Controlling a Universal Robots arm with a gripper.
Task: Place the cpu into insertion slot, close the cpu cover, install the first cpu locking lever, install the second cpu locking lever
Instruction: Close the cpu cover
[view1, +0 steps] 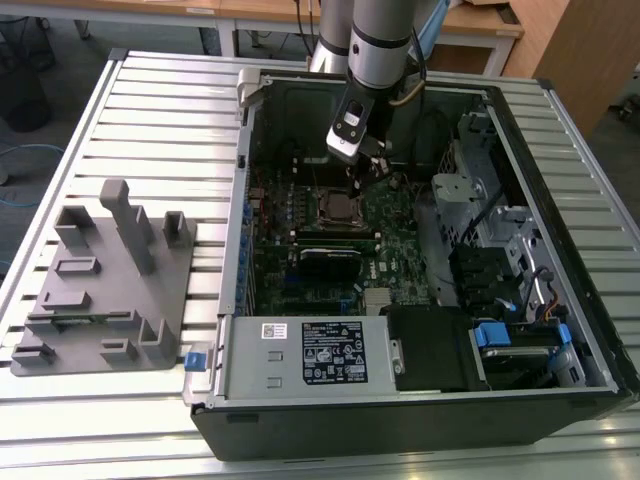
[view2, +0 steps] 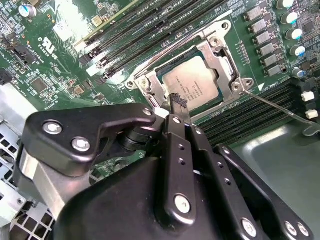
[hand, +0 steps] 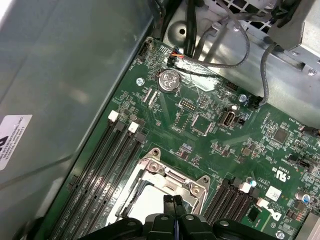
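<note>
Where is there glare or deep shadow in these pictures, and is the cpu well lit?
In the second wrist view, glare whitens a patch of the motherboard, yet the cpu is evenly lit, with the claw dark in front; in the first wrist view, the grey metal panel has a soft sheen; in the exterior view, the inside of the computer case lies in shade.

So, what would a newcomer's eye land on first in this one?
The open computer case on the slatted table draws the eye first, with the arm reaching down into it and a grey fixture block at the exterior view's left. In the second wrist view, the silver cpu shines through the cpu cover, with the shut gripper close by the cover's edge.
</note>
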